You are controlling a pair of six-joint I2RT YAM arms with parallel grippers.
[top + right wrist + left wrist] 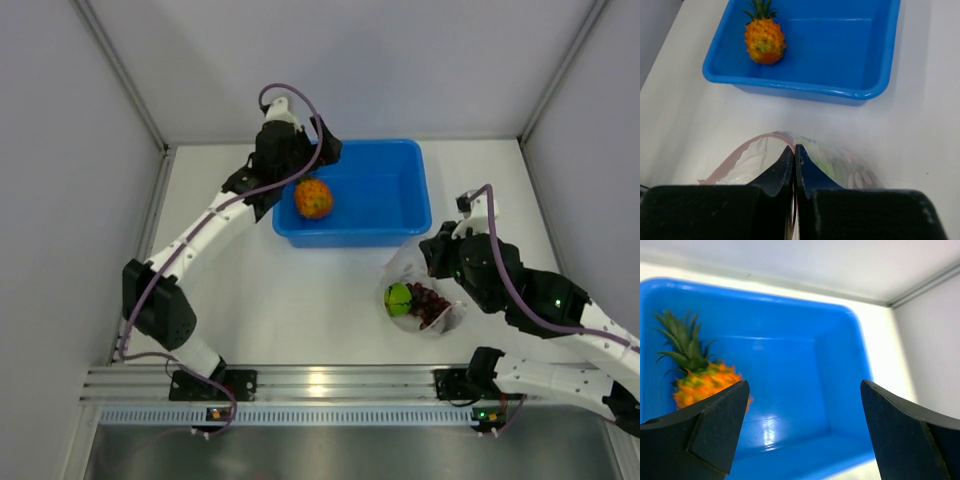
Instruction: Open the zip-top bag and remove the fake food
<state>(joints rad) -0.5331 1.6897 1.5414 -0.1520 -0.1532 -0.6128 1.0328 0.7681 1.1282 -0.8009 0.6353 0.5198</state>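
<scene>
A: What kind of place is this?
B: A robotics lab cell: a plain white counter walled by grey panels, with a left arm and a right arm bolted to an aluminium rail at its near edge.

The left arm reaches toward the far edge of the counter, the left end effector spread wide. The right arm folds low near the right edge, the right end effector pinched tight on the rim of the zip-top bag.
</scene>
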